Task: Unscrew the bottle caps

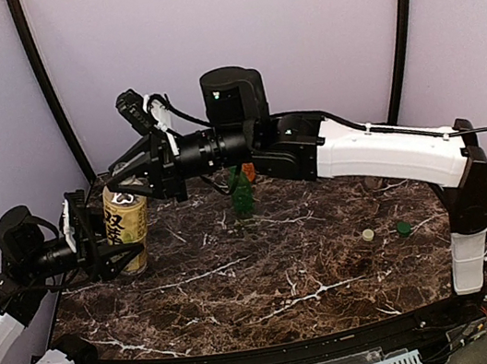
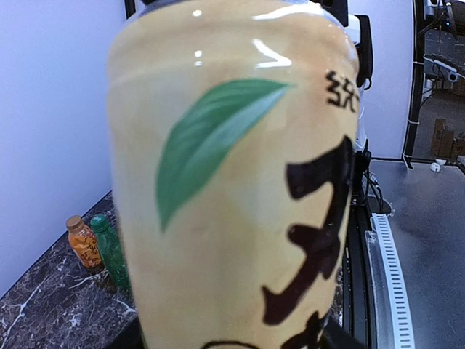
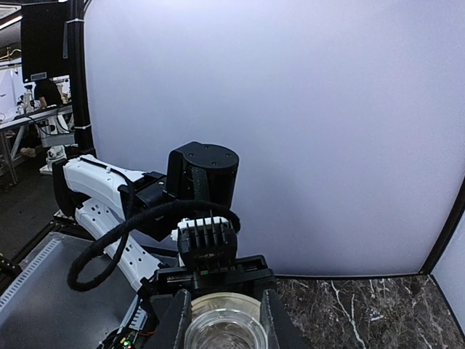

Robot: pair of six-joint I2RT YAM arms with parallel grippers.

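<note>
- Twisting from here is the risky part: the right gripper [image 1: 128, 176] is clamped on the top of the yellow bottle [image 1: 128, 227], which is held in the air above the left part of the table [image 1: 315, 273].
- The left gripper [image 1: 114, 257] sits around the bottle's lower body, but I cannot tell whether it is squeezing or slack. If slack, the whole bottle probably spins with the twist and nothing loosens.
- A sideways pull from above could tilt the bottle in the left gripper.
- The right arm reaches over the green bottle [image 1: 242, 196] and the orange bottle [image 1: 248, 172]; sagging lower could knock them over.
</note>
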